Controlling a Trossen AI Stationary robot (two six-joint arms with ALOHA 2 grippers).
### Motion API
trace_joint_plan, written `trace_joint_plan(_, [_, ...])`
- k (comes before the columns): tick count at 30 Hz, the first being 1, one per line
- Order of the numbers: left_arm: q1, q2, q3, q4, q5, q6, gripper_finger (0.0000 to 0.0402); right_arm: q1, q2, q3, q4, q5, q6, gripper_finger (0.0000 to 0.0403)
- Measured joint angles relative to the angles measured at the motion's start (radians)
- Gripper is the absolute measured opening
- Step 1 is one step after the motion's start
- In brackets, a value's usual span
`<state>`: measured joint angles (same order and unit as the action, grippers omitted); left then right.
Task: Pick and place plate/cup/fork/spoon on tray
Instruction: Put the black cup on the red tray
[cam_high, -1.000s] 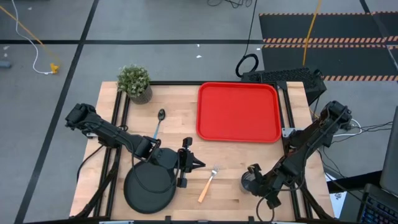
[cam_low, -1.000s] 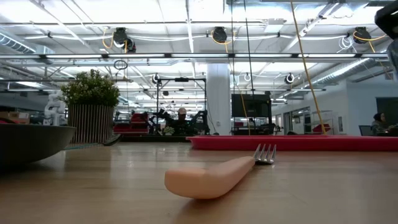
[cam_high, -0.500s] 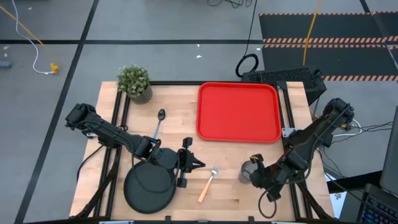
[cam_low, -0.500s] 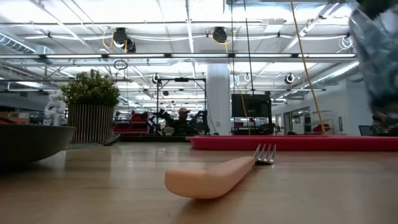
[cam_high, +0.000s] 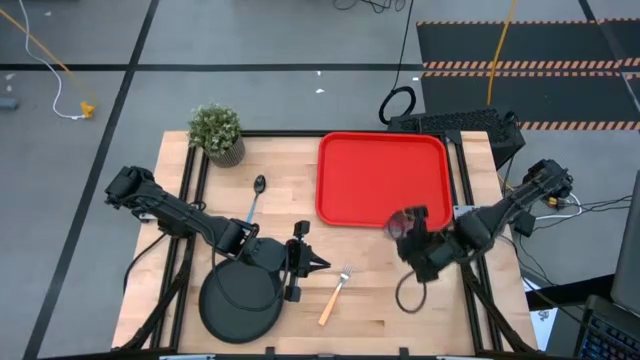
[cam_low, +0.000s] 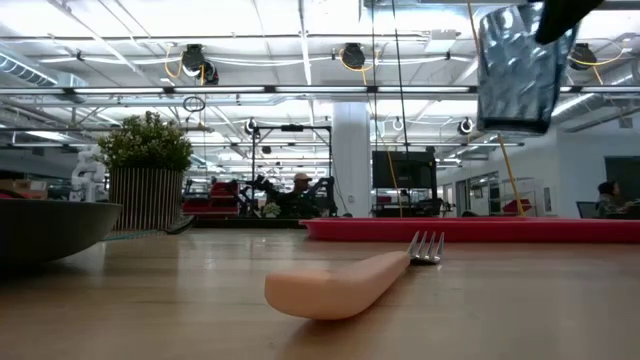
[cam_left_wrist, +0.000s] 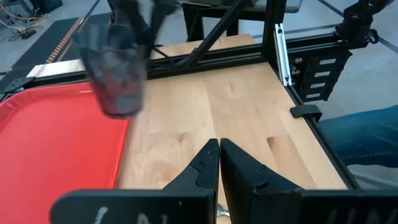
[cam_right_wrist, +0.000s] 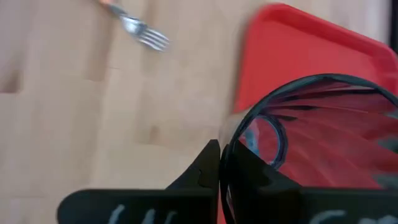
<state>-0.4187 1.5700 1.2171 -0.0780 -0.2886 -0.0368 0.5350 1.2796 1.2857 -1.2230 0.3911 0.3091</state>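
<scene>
A wooden table (cam_high: 380, 300) holds the red tray (cam_high: 383, 178) at its far right side, bare inside. The black plate (cam_high: 240, 303) lies at the near left edge with the left gripper (cam_high: 312, 262) poised just beside its right rim, fingers pressed together on nothing, exactly as half a second ago. A potted plant (cam_high: 217, 133) stands at the far left corner.

The right gripper (cam_high: 412, 222) clamps the rim of the cup (cam_high: 400, 226) and carries it in the air above the tray's near right corner; in the low view the cup (cam_low: 515, 70) hangs high over the tray's rim (cam_low: 470, 229). A second ago the cup sat low at the table's near right side, and half a second ago it was just lifted there; now it has travelled up and toward the tray.

The fork (cam_high: 335, 295) lies diagonally on the wood between plate and tray, unmoved, and the spoon (cam_high: 255, 197) rests near the plant, handle pointing toward the plate.
</scene>
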Motion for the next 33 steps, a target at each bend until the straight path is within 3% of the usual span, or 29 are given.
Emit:
trace_joint_plan(22, [0.059,0.000,0.000,0.000,-0.001,-0.044,0.0019,-0.605,-0.052,0.001,-0.013,0.060,-0.461,0.0006])
trace_joint_plan(28, [0.060,0.000,0.000,0.002,-0.001,-0.050,0.0019,-0.808,-0.051,-0.012,0.106,0.044,-0.570,0.0006])
trace_joint_plan(33, [0.060,0.000,0.000,0.003,-0.001,-0.051,0.0019,-0.971,-0.050,-0.033,0.203,-0.058,-0.619,0.0006])
